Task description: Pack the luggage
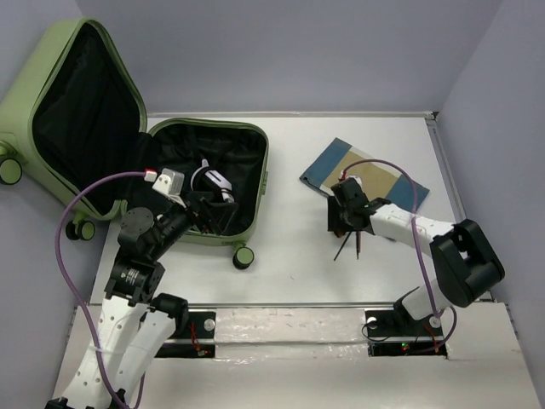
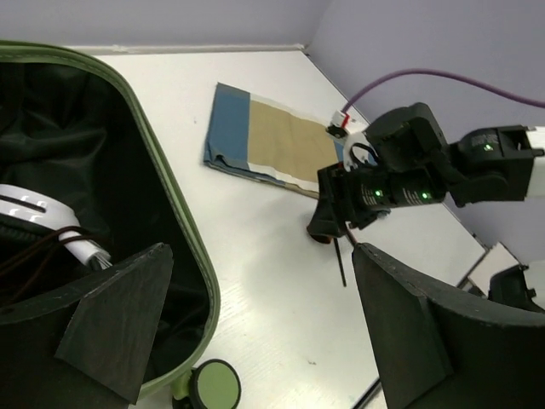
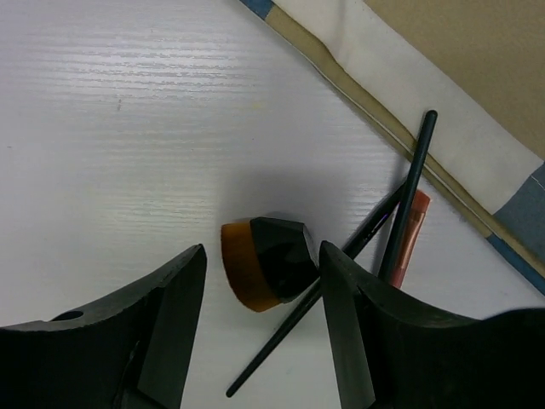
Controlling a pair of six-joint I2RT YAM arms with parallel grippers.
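While your right pincer (image 3: 260, 256) hangs spread over the stubby brush (image 3: 264, 274), with one finger on each side of it and no pinch that I can see, the main risk is a poor close. That brush lies on its side and its black handle is short and faceted. If you squeeze on the orange bristles or off centre, it will probably squirt out or roll across the surface (image 1: 289, 264).

One thin black brush (image 3: 294, 336) runs right under the stubby one, another (image 3: 413, 192) lies just beside it, and a coral stick (image 3: 410, 232) sits against that. A finger coming down on any of them could scatter the lot or lift two things at once. The folded blue-and-tan cloth (image 1: 375, 175) lies close behind, and its hem could snag a fingertip if you drift that way.

The luggage (image 1: 262, 179) lies open at the left of the surface, with its lid propped up behind. Its lower half holds a white hair dryer and dark cords. Your left pincer (image 2: 260, 256) is spread wide and holds nothing, high over the case's near rim. It stands in the path you would take to drop the brush in, so the two arms could meet there. The purple cable (image 1: 400, 175) looping over the right arm could also drag on the cloth.
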